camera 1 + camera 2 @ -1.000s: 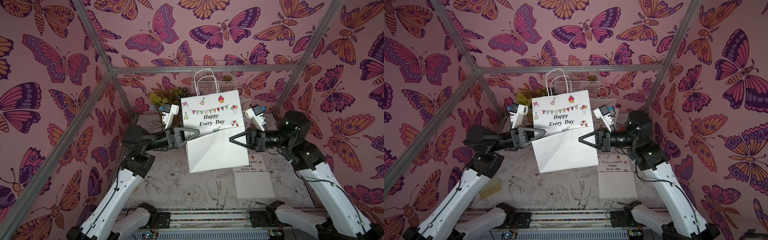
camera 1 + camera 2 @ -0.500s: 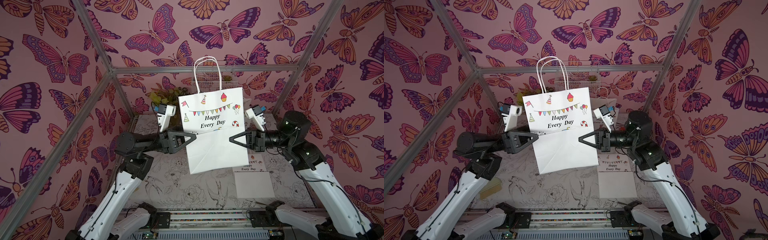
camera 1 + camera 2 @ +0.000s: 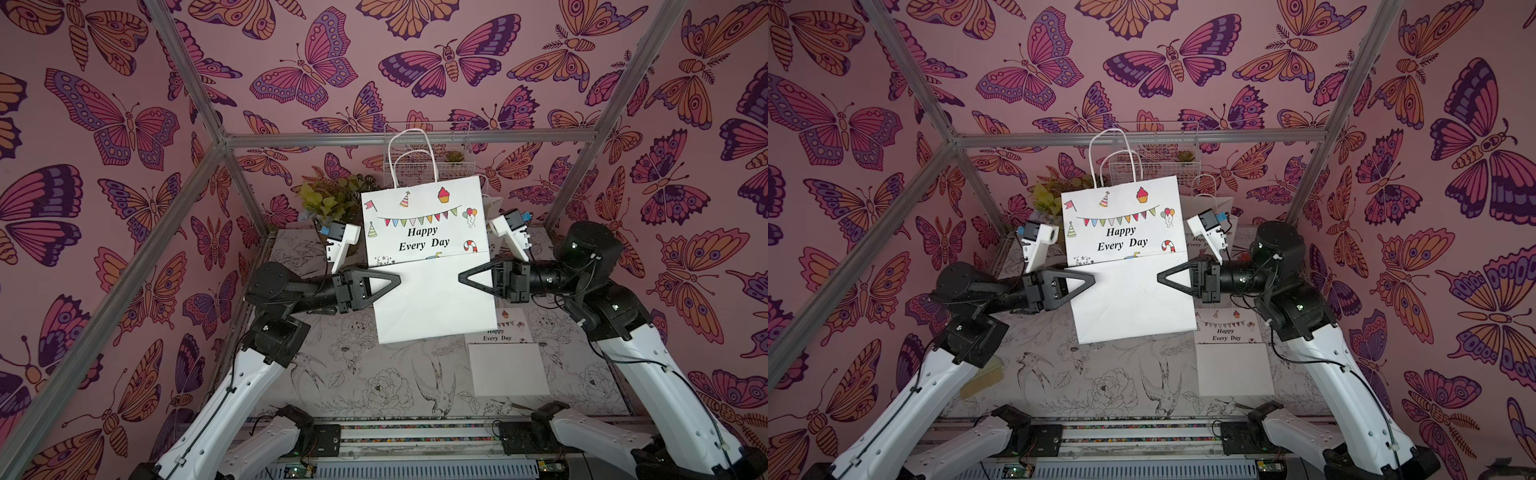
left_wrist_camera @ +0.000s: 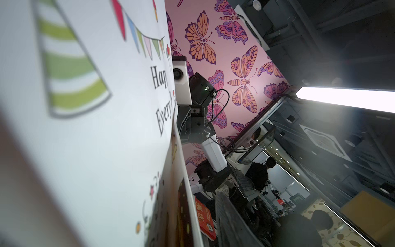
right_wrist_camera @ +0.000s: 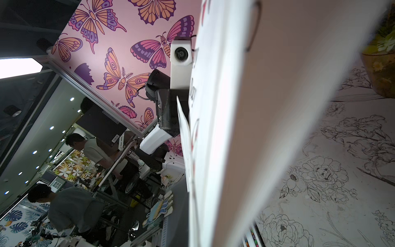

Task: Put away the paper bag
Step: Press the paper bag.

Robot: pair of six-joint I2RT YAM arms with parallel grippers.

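Top views only: paper bag (image 3: pixel 428 266) hanging clear above table (image 3: pixel 374 386), handles at 12 o'clock; second bag (image 3: pixel 505 365) lying flat at its 4 o'clock. Left wrist view only: printed face (image 4: pixel 85 139) close up. Forearms level, pointing inward. Right gripper (image 3: pixel 460 277) pinching the 3 o'clock edge; left gripper (image 3: pixel 398 277) at the 9 o'clock edge, grip cannot be told. Squarer, less tilted than a second ago.

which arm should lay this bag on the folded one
Likely right: the right gripper is clamped on the paper bag, and the folded bag lies on that side; the left gripper's hold is unclear.
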